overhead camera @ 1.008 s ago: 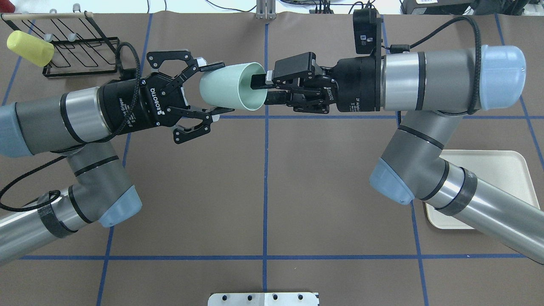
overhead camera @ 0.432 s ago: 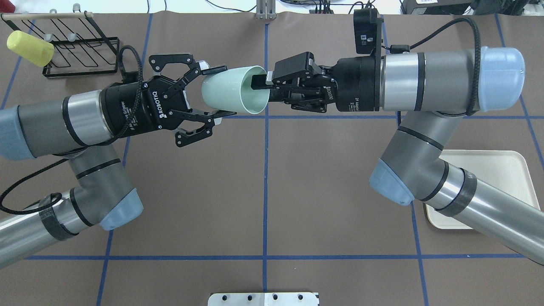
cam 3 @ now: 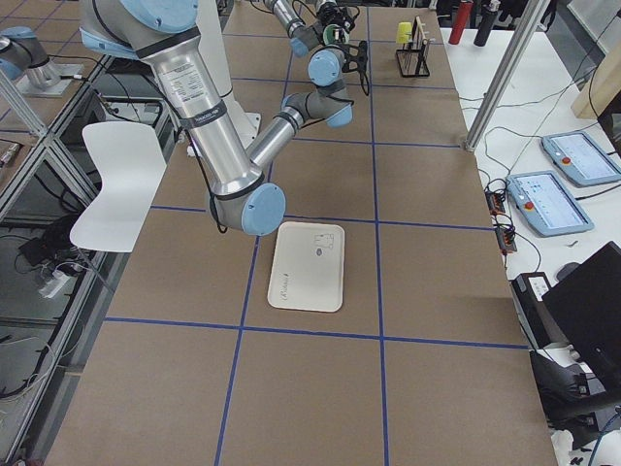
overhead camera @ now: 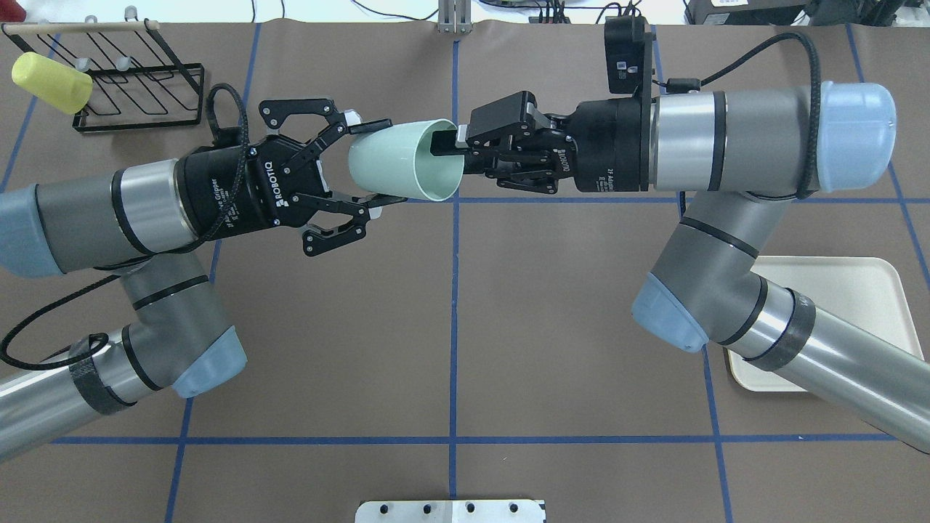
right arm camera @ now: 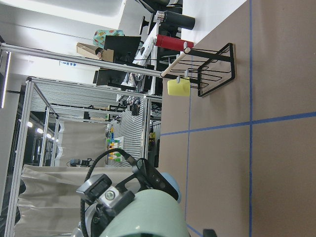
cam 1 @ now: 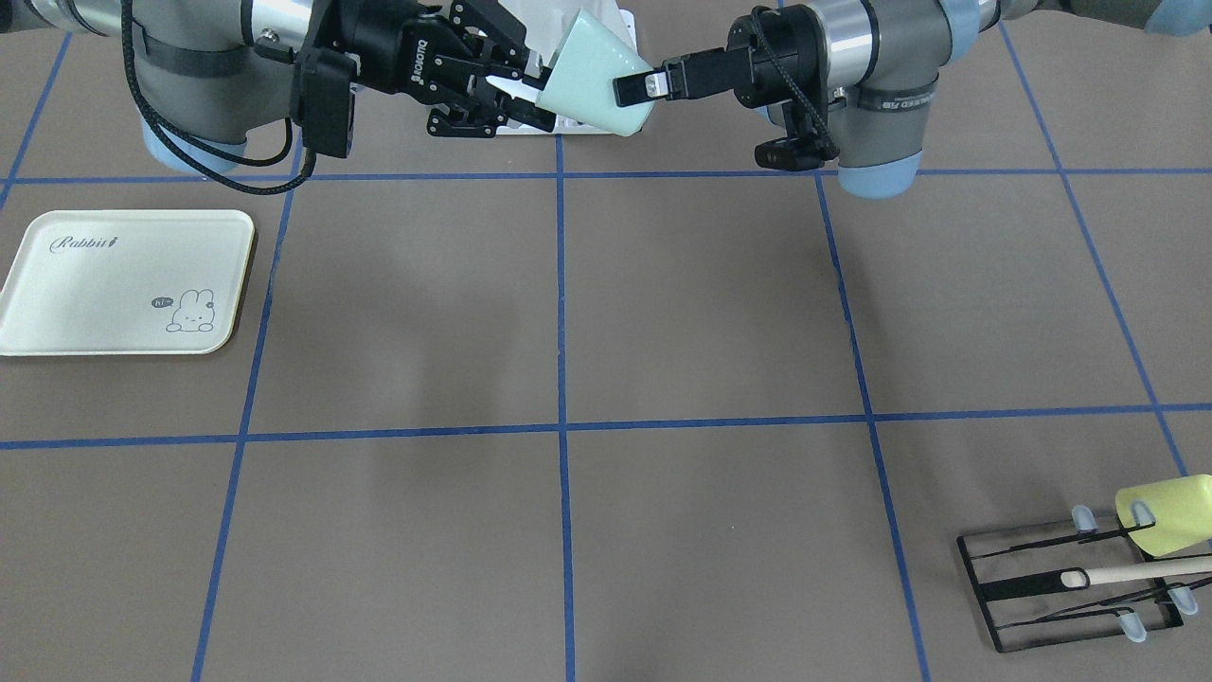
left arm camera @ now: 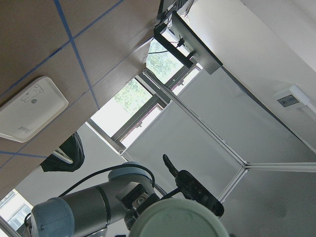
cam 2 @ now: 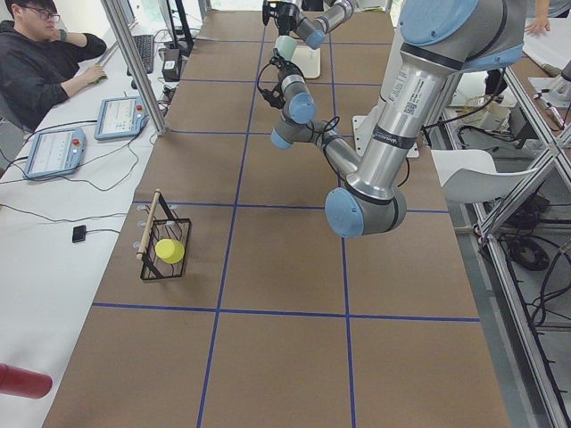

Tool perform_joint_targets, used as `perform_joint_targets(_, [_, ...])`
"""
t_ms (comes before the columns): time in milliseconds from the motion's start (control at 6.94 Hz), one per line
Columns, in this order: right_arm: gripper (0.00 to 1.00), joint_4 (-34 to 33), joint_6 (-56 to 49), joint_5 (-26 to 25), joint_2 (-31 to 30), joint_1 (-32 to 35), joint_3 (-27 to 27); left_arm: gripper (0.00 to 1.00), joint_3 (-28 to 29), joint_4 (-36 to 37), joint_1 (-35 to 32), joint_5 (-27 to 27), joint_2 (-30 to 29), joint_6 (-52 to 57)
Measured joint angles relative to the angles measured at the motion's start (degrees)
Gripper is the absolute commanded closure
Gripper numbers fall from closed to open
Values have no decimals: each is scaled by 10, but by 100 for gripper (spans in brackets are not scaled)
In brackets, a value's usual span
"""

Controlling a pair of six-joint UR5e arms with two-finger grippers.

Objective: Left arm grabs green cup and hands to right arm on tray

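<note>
The pale mint-green cup [overhead camera: 392, 160] hangs in the air on its side, mouth toward the right arm, above the far middle of the table; it also shows in the front view [cam 1: 592, 76]. My left gripper [overhead camera: 389, 160] is shut on its body near the base, one finger on each side. My right gripper [overhead camera: 458, 154] is part open around the cup's rim, one finger inside the mouth and one outside. The cream tray [overhead camera: 857, 290] lies on the table at my right, partly under the right arm, empty in the front view [cam 1: 95, 284].
A black wire rack [overhead camera: 131, 87] stands at the far left corner with a yellow-green cup [overhead camera: 51, 81] hung on it. A metal plate [overhead camera: 450, 511] sits at the near table edge. Blue tape lines grid the brown table.
The right gripper's fingers have closed partway around the cup's rim. The left gripper and the cup have shifted slightly toward the robot.
</note>
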Motion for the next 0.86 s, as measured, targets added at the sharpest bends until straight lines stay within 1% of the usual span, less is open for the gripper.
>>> perform_joint_targets(144, [56,0,0,-1,-1,-1,0,74,1,0,1,0,-2,0])
perform_joint_targets(432, [64,0,0,-2,-2,-3,0,74,2,0,5,0,-4,0])
perform_joint_targets(576, [71,0,0,-4,-3,-3,0,74,2,0,6,0,-4,0])
perform_joint_targets(720, [81,0,0,-4,-3,-4,0,74,2,0,6,0,-3,0])
perform_joint_targets(864, [88,1,0,-5,-4,-4,0,73,2,0,6,0,-3,0])
